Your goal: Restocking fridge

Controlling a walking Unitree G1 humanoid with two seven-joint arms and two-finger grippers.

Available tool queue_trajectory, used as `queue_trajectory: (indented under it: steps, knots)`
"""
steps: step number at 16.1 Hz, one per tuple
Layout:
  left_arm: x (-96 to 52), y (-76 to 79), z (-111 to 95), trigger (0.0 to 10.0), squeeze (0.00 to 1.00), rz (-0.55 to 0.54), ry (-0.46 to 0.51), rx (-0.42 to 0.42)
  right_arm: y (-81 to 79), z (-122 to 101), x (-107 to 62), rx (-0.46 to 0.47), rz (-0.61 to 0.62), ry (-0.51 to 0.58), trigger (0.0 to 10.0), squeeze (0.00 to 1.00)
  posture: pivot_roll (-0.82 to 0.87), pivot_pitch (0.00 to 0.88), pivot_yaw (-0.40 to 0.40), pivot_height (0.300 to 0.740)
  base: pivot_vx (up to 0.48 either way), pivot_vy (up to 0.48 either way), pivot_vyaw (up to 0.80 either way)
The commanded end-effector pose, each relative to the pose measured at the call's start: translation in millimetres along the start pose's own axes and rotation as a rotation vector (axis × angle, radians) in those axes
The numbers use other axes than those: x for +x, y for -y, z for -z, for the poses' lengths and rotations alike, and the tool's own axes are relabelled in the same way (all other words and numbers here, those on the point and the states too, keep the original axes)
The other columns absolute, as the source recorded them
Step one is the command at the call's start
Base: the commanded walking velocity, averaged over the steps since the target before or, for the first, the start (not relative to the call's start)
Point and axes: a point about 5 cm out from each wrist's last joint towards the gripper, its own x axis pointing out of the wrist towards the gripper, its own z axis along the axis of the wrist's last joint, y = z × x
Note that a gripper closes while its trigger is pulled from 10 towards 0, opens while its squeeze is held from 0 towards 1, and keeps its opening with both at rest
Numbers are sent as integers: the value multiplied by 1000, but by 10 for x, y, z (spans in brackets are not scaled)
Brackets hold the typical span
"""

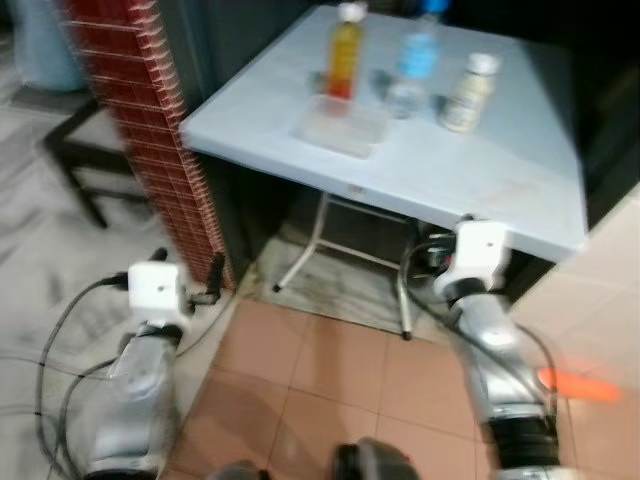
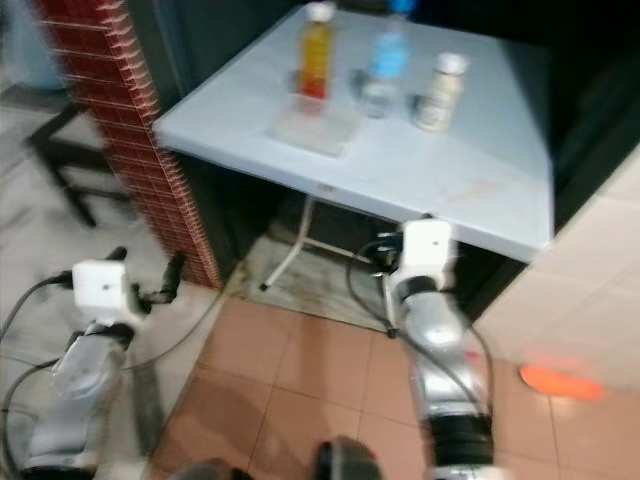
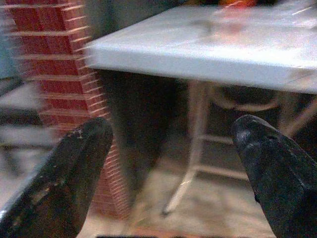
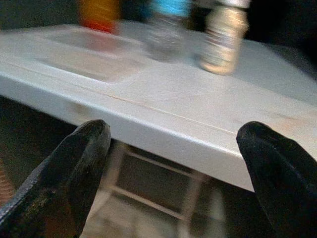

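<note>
Three bottles are standing on the table [image 1: 480,170] — orange [image 1: 345,52], blue [image 1: 416,62], cream [image 1: 469,92] — beside a clear tray [image 1: 340,125]; both the left gripper [image 3: 168,168] and right gripper [image 4: 173,168] are gaping wide, holding nothing, well short of them. Bottles are looking rigid, smooth, probably full and tippy — gripping mid-body is likely safest.

A light folding table [image 1: 480,170] stands on white metal legs [image 1: 310,245] beside a red brick pillar [image 1: 150,130]. The floor has terracotta tiles [image 1: 330,380] in front and grey stone on the left, where a dark bench [image 1: 80,150] stands.
</note>
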Motion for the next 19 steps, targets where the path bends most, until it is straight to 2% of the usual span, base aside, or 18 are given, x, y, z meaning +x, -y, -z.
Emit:
queue_trajectory:
  steps: [1,9,14,19]
  knots:
    - [-24,-101,-20,10000,0,-19,6,22,-94,-53,26,19,-24,20,10000,0,18,75,1,740,0,0,0]
    - [-11,-89,-21,10000,0,-32,5,25,-92,-66,67,10,-26,24,10000,0,18,73,-4,740,0,0,0]
    - [0,-74,-23,10000,0,-22,9,21,-84,-69,83,4,-22,24,10000,0,16,71,-4,740,0,0,-768]
    - [28,-60,-35,10000,0,-11,15,23,-84,-90,96,2,-19,36,10000,0,15,70,-2,740,232,0,0]
